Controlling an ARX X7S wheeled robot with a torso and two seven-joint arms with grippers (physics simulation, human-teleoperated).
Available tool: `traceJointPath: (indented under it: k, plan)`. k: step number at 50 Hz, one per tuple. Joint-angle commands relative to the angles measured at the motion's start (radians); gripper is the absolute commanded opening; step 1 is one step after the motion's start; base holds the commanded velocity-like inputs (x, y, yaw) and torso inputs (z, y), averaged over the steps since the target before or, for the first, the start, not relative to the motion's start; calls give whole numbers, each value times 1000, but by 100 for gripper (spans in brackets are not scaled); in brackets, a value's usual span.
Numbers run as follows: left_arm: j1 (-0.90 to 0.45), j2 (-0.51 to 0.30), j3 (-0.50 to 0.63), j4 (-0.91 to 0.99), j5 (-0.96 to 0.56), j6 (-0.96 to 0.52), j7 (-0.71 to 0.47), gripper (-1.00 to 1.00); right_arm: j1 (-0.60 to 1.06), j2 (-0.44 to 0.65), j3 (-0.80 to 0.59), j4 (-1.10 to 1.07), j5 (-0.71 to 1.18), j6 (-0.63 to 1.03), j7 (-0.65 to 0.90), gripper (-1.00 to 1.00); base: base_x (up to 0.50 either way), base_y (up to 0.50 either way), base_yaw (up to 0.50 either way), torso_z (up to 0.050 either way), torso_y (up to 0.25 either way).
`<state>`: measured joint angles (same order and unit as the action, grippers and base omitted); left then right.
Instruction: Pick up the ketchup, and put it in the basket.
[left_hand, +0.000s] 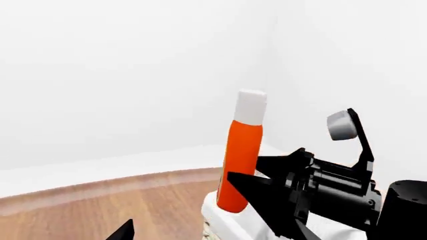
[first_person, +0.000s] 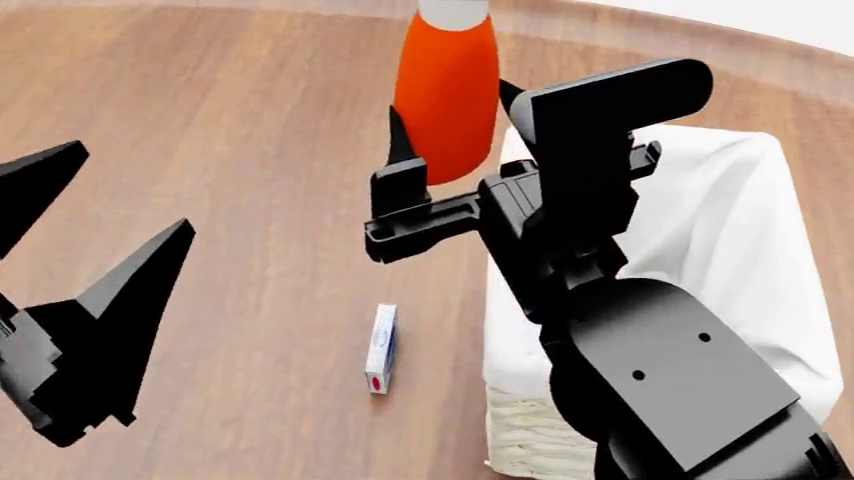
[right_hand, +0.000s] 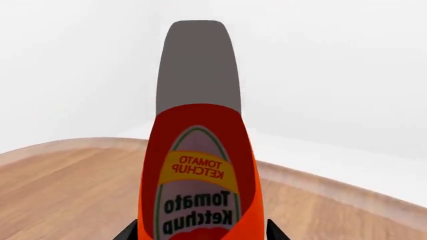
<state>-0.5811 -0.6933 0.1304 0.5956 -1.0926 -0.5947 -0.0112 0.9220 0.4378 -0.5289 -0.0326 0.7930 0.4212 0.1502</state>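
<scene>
1. The right gripper (first_person: 447, 170) has its fingers clamped on the ketchup (first_person: 449, 90), held upright in the air beside the basket (first_person: 721, 250).
2. The left gripper (first_person: 80, 230) hangs with fingers spread, empty.
3. A small box (first_person: 382, 349) lies on the counter (first_person: 200, 120).

Your readable text: only on ketchup (right_hand: 197, 175) label, right wrist view. Yellow band reads "TOMATO KETCHUP", small caps. Below it, white panel reads "Tomato Ketchup" in big dark letters. Both print mirrored, reversed left-to-right as shown. Head view and left wrist view show you bottle's plain orange side, no lettering. Small box (first_person: 382, 350) on wood counter, head view: blue and red marks, too small to read. No numbers or signs elsewhere.
</scene>
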Motion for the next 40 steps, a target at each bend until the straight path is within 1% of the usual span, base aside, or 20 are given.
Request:
traceJointPath:
  k: [1,3,11,15,23,25,26,29,30,31,33,40]
  plan:
    - [204,55,-76,35,114,160,32,100,18,4,57,-1,-25,4,-27,-100,0,0,0,10,0]
    - [261,67,-71,21,168,197,46,100,21,8,66,1,-17,16,-12,-100,0,0,0,0,0]
    - [385,118,-103,9,206,293,57,100,58,8,59,18,-23,70,31,-100,0,0,0,0,0]
    - [435,128,-115,13,245,331,57,100,92,4,58,44,-25,92,41,-100,0,0,0,0,0]
    - [487,131,-140,51,248,355,36,100,152,-13,91,84,22,160,83,-100,0,0,0,0,1]
    - [511,131,-148,63,254,368,39,100,198,-24,83,123,20,197,97,-100,0,0,0,0,0]
    - [513,127,-154,71,247,367,33,100,214,-27,84,136,32,227,107,-100,0,0,0,0,0]
    - [519,122,-161,80,244,370,33,100,246,-26,83,155,32,246,106,-100,0,0,0,0,0]
    - [522,122,-162,80,245,372,34,100,263,-27,83,166,42,286,131,-100,0,0,0,0,0]
    - [523,121,-164,81,242,373,33,100,271,-30,86,175,45,282,121,-100,0,0,0,0,0]
    - [532,116,-170,99,237,371,26,100,308,-30,80,204,57,339,135,-100,0,0,0,0,0]
    - [542,113,-177,115,220,377,24,100,375,-36,89,272,73,393,143,-100,0,0,0,0,0]
